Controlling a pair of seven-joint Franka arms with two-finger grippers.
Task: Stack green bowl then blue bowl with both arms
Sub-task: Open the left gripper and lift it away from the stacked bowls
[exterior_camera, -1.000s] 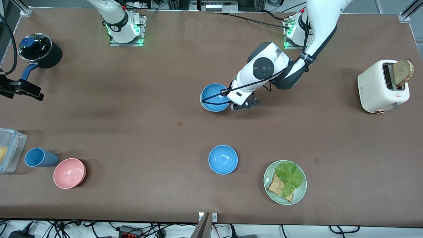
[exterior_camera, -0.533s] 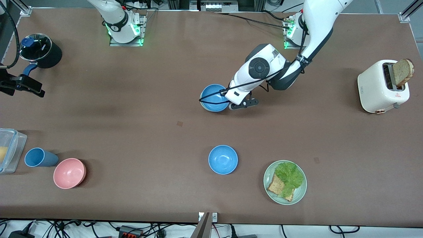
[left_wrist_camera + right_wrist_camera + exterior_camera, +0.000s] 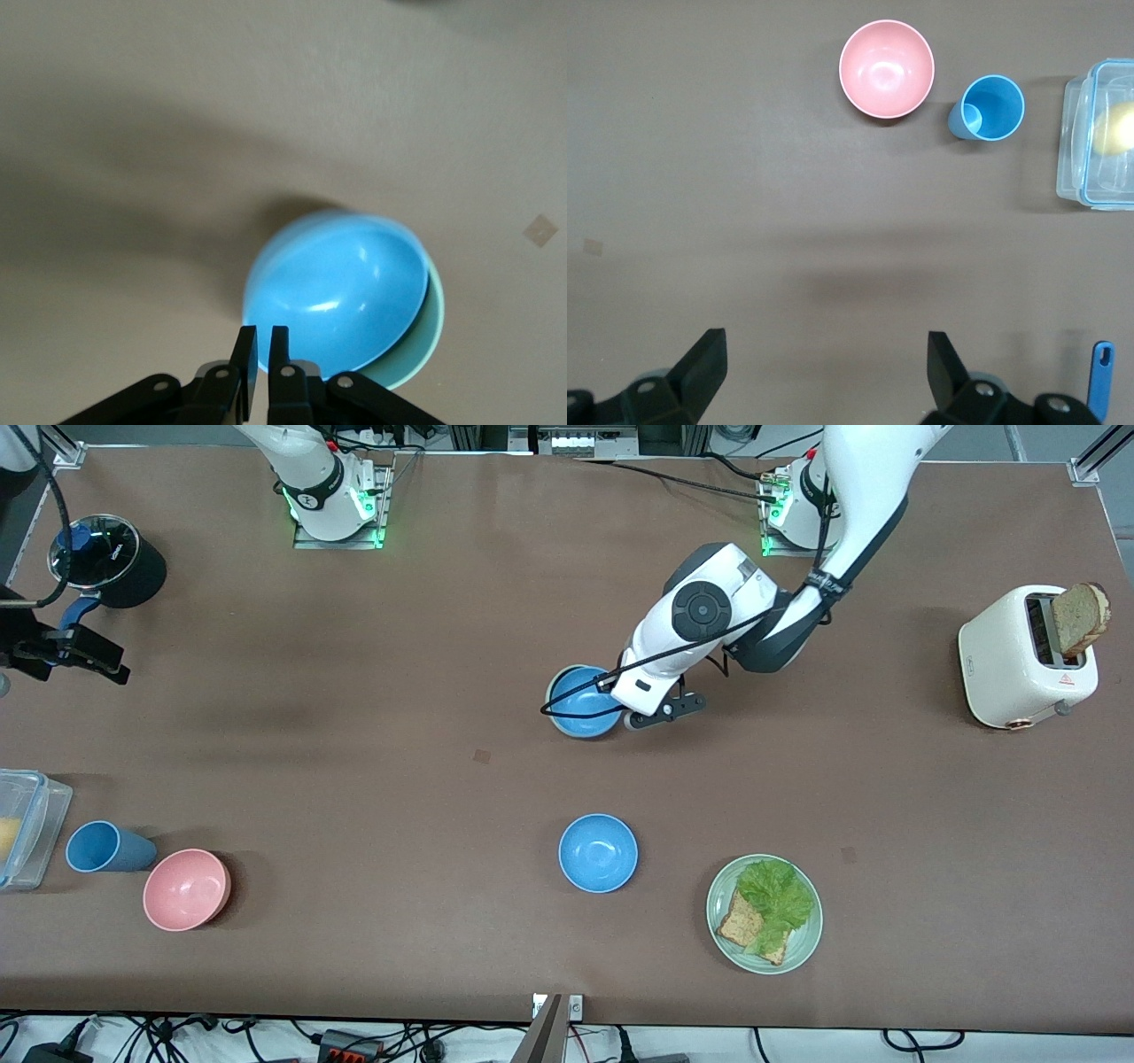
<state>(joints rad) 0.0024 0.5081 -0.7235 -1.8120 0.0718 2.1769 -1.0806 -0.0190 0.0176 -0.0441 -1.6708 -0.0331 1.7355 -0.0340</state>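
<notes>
two nested bowls point(image 3: 354, 310), bare table point(image 3: 354, 779) around

Toaster: a cream-white toaster point(image 3: 1028, 657) stands at the left arm's end, a slice of brown bread point(image 3: 1081, 617) sticking up from its slot.
Plate: a flat pale green plate point(image 3: 799, 948) carries lettuce and bread, near the front edge.
Pink bowl: a round matte pink bowl point(image 3: 186, 889) sits just beside a tall blue cup point(image 3: 104, 847).
Container: a clear plastic box point(image 3: 25, 828) lies beside the cup.
Pot: a black pot with glass lid point(image 3: 108, 561) sits at the right arm's end.
</notes>
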